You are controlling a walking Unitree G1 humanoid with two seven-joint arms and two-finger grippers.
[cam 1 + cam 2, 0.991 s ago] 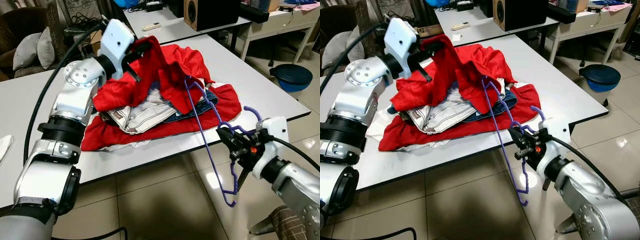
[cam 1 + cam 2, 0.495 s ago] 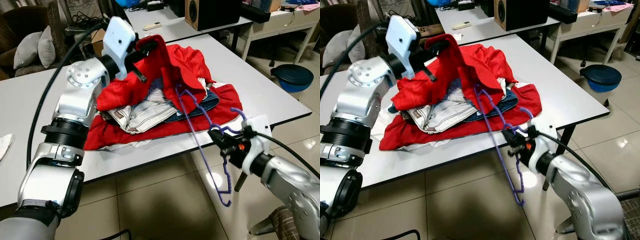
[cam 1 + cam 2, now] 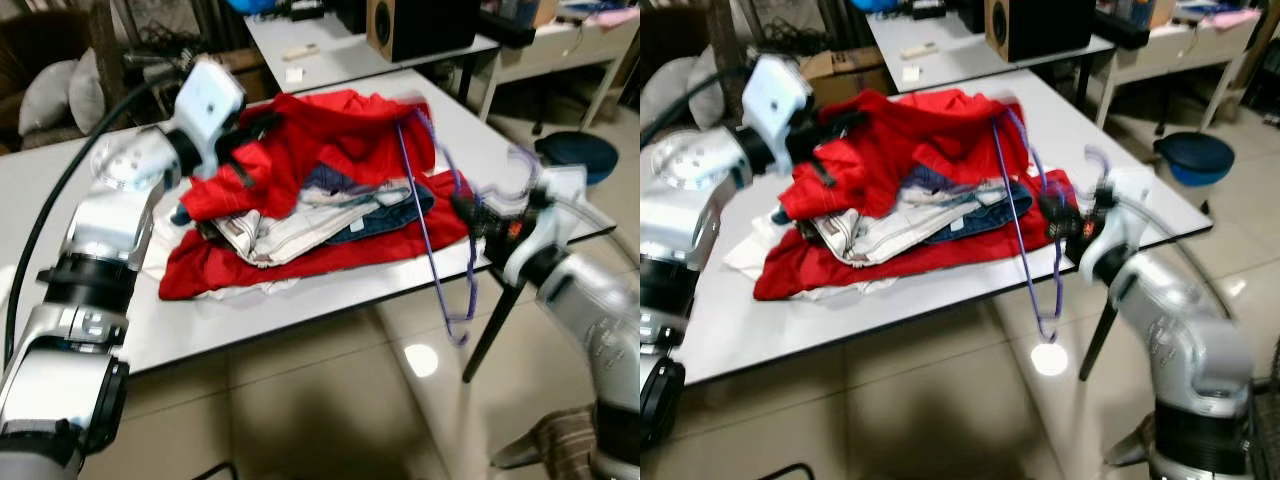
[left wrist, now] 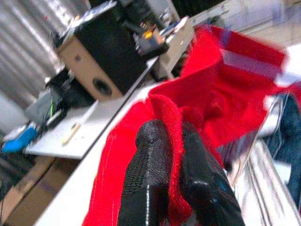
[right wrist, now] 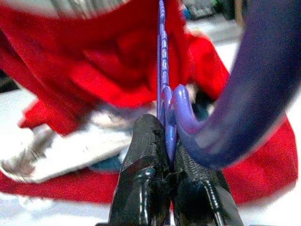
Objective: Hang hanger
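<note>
Blurred eye views. White table (image 3: pixel 300 310) loaded with a clothes heap: red shirt (image 3: pixel 330 130) on top, pale jeans (image 3: pixel 290 225) and a darker blue garment (image 3: pixel 385 205) beneath, more red fabric (image 3: pixel 230 270) spread at the bottom.

Left gripper (image 4: pixel 171 160) at about 10 o'clock of the heap, fingers pinched on a fold of the red shirt, cloth squeezed between the two black pads and lifted off the pile.

Right gripper (image 5: pixel 167 155) at about 3 o'clock of the heap, just off the table's edge, fingers clamped tight on the purple hanger (image 3: pixel 440 230) close below its hook. Hanger held tilted: one end up against the red shirt at the top of the heap, the opposite end hanging down past the table edge toward the tiled floor (image 3: pixel 330 410), hook curving up beside the gripper.

Behind, at 12 o'clock, a second table with a black-and-wood speaker (image 3: pixel 415 25). At 2 o'clock, a dark blue round bin (image 3: pixel 580 155) on the floor. At 10 o'clock, grey cushions (image 3: pixel 50 95).
</note>
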